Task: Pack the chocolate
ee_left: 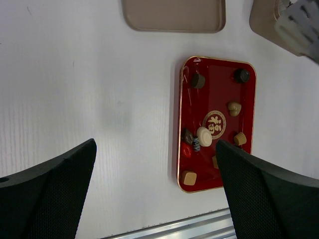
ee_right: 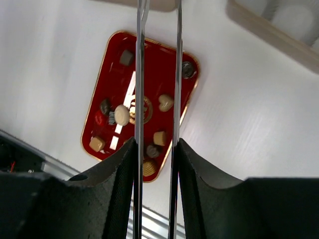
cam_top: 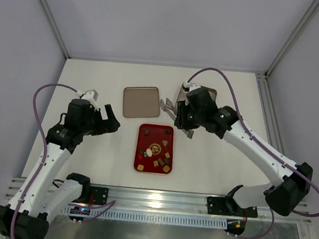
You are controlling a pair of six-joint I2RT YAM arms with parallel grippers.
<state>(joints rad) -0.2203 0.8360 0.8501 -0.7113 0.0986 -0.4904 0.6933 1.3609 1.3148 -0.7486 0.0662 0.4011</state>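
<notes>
On the table, the chocolate sat as loose pieces in a red tray between the two arms, dark, tan and one whitish round piece beside the gold emblem. All visible pieces were inside the tray rim and none was in either claw.

The left claw was released, fingers spread wide and holding nothing. It sat left of the tray and well apart from it. In the left wrist view the tray lay right of centre, and its near right corner disappeared behind the right-hand finger.

The right claw was clenched on a pair of metal tongs, off the tray's far right corner. In the right wrist view both blades ran straight across the tray. A tan heart-shaped piece and a tan square piece showed between the blades, and the whitish piece sat just left of the left blade. Blades were parted with nothing pinched between them. Height of the tong tips above the chocolate couldn't be told.

A tan tray lay just beyond the red one. A tan box was at the top right of the right wrist view.
</notes>
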